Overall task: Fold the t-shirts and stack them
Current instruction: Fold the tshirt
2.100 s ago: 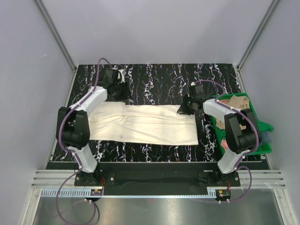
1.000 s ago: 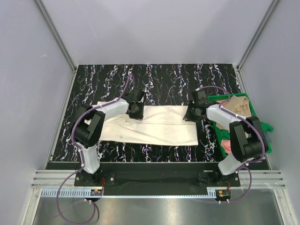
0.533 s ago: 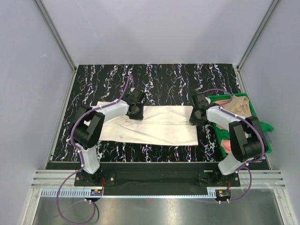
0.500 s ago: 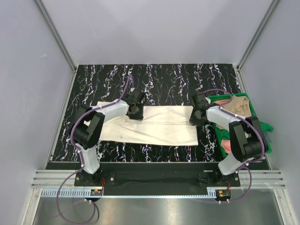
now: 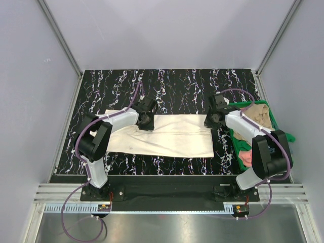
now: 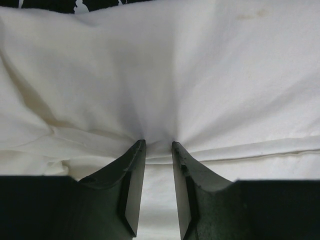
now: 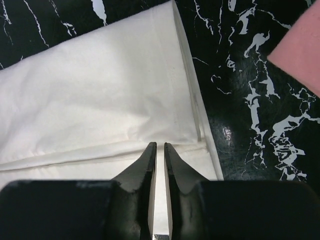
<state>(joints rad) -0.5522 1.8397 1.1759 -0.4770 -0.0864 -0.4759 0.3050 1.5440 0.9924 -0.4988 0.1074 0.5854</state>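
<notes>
Black marble-look table (image 5: pixel 177 86) w/ white veins — plain grey walls (image 5: pixel 167 30), alu frame posts (image 5: pixel 61 35).

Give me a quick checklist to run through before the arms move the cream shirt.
1. Hold of the left gripper on the cream t-shirt: ok, cloth puckers into its partly closed jaws at the fold line.
2. Hold of the right gripper at the far right corner: cannot tell, jaws almost closed at the fold edge.
3. Shirt lying flat on the table: ok, some wrinkles at its left end.
4. Other shirts out of the way: ok, the tan t-shirt and salmon-pink t-shirt are in the green bin.
</notes>
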